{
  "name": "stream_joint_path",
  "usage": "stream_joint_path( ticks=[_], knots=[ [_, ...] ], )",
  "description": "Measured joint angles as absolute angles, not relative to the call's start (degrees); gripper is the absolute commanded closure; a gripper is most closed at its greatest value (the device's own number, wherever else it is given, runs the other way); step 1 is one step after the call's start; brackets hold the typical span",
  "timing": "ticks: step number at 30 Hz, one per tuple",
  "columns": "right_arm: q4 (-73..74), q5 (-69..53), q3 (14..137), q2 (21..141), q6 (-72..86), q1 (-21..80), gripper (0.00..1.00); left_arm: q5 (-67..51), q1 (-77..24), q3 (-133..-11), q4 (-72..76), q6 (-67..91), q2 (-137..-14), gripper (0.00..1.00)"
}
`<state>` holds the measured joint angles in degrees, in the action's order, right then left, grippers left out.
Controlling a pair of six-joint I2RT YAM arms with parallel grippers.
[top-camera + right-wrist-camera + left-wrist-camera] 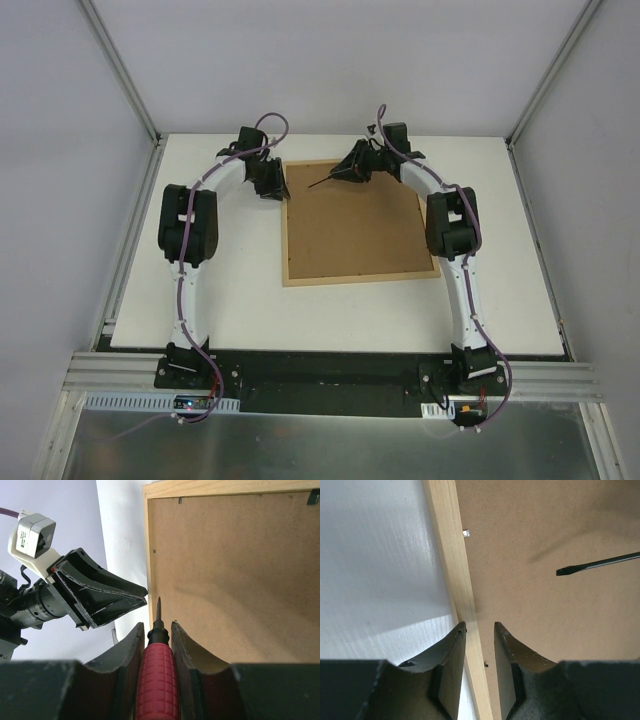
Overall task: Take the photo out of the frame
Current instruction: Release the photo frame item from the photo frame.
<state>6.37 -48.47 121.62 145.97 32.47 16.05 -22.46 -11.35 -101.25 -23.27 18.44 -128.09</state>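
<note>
1. The frame (360,279) lay face down on the white table (230,300), its brown backing board (355,220) uppermost and seated inside the wooden rails.
2. The photo was not visible in any view. It was judged to sit beneath the backing board, inside the frame.
3. Small metal retaining tabs (179,500) showed along the inner edge of the rails. From these views it could not be determined whether they were bent clear.
4. The right gripper (157,625) was clamped on the red handle of a screwdriver (157,675). The blade pointed to the left, close to the left rail and just above the board.
5. The left gripper (479,625) sat at that rail with its jaws narrowly apart, one finger on the table side and one over the board. Whether they pinched the wood could not be told.
6. Step in hand, as judged: release the tabs.
   - Hold the blade shallow, and slide it under each tab, not into the fibreboard.
   - Keep the left gripper bearing down on the rail to stop the frame sliding.
   - Pry gently, because a slip could gouge the board or the print under it.
7. The frame was the only container in view, and the board was its only visible content.
</note>
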Motion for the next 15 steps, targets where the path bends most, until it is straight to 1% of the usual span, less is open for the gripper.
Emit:
stream_joint_path(
  ticks=[15],
  knots=[
    [6.0, -48.5, 121.6, 146.1, 33.0, 16.2, 0.99, -15.9, -13.3, -101.4, -23.5, 16.5, -127.6, 0.71]
  ],
)
